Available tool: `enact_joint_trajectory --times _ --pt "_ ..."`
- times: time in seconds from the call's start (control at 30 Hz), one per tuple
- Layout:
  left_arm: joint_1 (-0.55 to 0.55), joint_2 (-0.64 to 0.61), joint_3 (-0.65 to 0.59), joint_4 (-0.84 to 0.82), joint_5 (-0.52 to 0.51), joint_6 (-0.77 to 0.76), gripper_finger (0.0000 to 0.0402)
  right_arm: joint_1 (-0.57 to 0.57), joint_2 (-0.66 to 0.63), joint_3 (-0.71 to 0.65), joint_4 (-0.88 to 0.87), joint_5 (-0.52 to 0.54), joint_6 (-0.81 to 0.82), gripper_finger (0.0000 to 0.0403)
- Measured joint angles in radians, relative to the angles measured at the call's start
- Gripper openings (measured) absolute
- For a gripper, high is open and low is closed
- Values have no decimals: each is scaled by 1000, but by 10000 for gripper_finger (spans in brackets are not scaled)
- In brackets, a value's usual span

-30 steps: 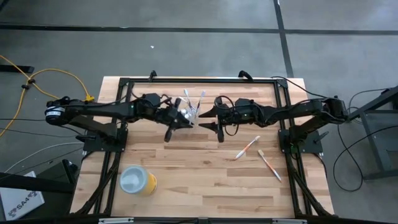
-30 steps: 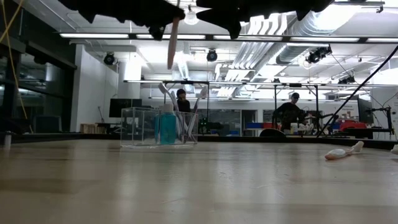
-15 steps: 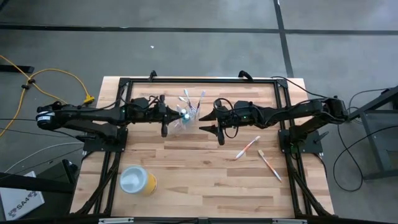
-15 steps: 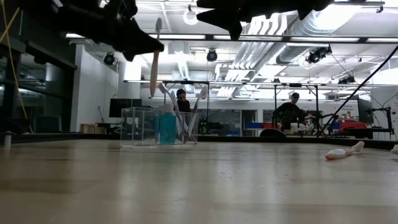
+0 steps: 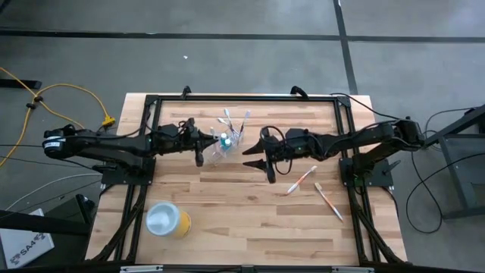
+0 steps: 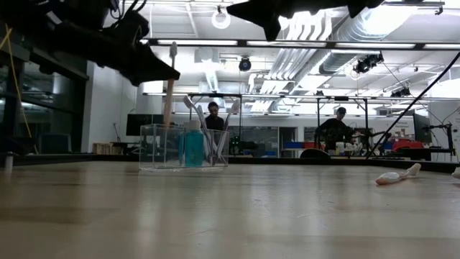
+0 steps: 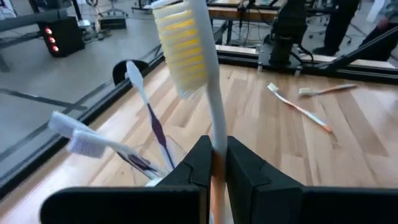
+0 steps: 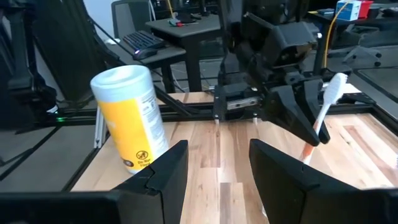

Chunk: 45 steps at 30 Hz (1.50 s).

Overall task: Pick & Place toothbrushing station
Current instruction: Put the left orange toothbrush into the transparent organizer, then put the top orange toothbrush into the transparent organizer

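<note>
Now | left gripper (image 7: 214, 163) jaws clamp toothbrush (image 7: 186, 43), handle end hidden | right gripper (image 8: 217, 165) jaws apart

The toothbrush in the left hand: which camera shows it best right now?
The left wrist view: the toothbrush fills it, yellow bristles up, pinched in the shut left hand. The low view shows it upright over the clear cup. The right wrist view catches it farther off; from the high view it is barely visible.
</note>
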Motion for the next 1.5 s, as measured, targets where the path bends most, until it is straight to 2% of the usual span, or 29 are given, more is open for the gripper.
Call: enact_joint_trajectory --times 0.53,0.77,1.03,1.23,1.4,1.5 --pt "0 7 -101 23 -96 -201 17 32 -1 0 4 3 18 162" --pt "0 8 -101 35 -100 -233 52 32 -1 1 10 3 25 162" --pt "6 92 -101 64 -99 -308 57 42 -1 1 20 1 24 162" --pt "5 188 -101 203 -96 -306 58 62 -1 1 28 2 23 162" --pt "5 199 -101 228 -94 -304 59 77 -1 1 28 3 23 162" --pt "5 193 -101 245 -42 -302 59 79 -1 1 27 3 23 162"
